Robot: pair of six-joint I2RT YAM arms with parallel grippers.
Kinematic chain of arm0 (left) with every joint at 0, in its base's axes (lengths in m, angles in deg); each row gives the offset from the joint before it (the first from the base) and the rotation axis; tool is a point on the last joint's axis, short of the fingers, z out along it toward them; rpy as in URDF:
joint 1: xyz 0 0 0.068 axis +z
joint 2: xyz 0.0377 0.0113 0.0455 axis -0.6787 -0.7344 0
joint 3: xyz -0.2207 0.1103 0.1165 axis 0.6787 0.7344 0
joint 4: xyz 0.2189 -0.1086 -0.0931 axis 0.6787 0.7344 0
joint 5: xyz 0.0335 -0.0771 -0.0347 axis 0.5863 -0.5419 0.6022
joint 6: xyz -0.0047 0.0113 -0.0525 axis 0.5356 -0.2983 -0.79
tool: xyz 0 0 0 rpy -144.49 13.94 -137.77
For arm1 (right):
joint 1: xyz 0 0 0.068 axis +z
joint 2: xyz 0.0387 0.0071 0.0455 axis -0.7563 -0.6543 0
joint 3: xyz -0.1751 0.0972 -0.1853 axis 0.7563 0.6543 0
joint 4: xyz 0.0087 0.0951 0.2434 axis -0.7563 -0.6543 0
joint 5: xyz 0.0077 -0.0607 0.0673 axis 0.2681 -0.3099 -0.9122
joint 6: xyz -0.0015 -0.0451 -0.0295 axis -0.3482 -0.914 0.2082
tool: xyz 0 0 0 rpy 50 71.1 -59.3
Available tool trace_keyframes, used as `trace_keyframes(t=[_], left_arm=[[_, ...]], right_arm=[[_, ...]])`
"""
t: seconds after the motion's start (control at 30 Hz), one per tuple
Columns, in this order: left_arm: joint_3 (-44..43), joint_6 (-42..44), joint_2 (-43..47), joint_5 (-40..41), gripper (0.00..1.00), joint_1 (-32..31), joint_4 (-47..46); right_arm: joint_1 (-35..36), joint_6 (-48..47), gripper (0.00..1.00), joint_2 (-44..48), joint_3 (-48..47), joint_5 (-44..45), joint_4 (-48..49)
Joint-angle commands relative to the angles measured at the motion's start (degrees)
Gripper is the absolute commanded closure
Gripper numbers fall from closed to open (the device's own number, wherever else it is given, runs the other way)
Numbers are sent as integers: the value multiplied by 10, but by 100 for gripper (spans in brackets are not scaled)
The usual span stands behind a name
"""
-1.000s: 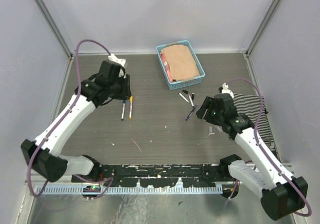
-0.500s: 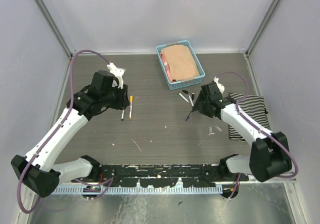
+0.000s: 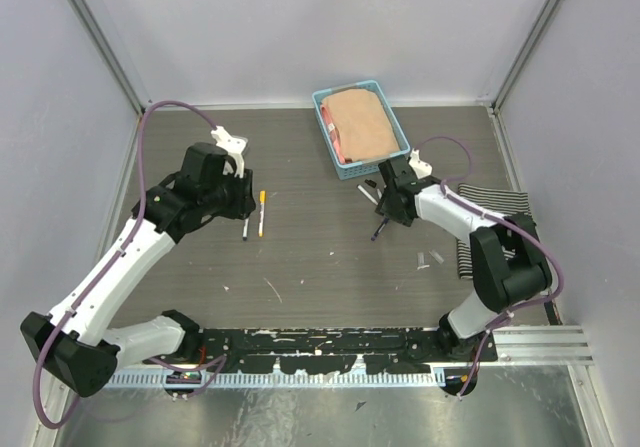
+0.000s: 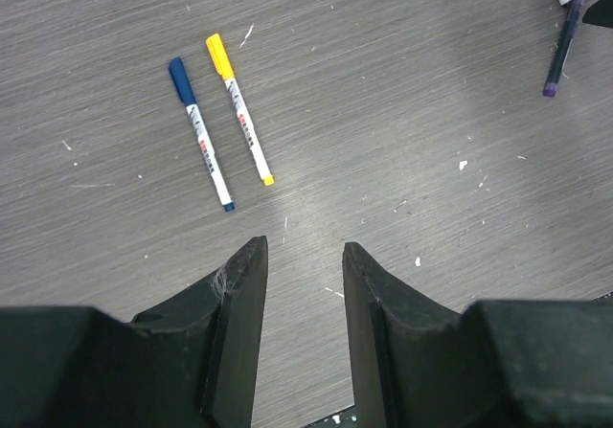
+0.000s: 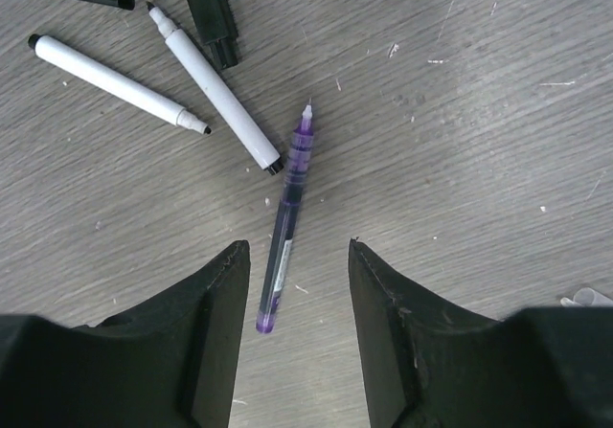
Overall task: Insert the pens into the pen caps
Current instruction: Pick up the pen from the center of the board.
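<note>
On the desk [image 3: 310,267] under the spread, empty right hand [image 5: 297,246], the purple pen [image 5: 290,184] lies in line with the finger gap, bare tip pointing away from the wrist. The left hand [image 4: 303,246] is likewise spread and empty, with the blue-capped pen [image 4: 199,131] and yellow-capped pen [image 4: 239,112] lying parallel ahead of it.

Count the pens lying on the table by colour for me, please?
White pens without caps: 2
Purple pen: 1
Pen with blue cap: 1
Pen with yellow cap: 1
Total: 5 pens, not counting a black-ended piece cut off at the picture's edge.
</note>
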Motion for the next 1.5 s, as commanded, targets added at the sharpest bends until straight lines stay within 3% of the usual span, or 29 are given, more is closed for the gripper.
trace_keyframes(t=[0.0,0.3,0.63,1.17,1.47], left_arm=[[2,0,7,6,56,4,-15],[2,0,6,5,56,10,-14],[3,-3,6,-1,57,16,-14],[4,-6,4,-5,56,22,-14],[12,-9,12,23,53,24,-12]], right_arm=[[6,13,51,-16,-32,29,23],[7,15,54,-64,-45,37,26],[14,11,69,-86,-48,32,26],[13,3,75,-104,-34,26,25],[13,19,84,-10,15,51,28]])
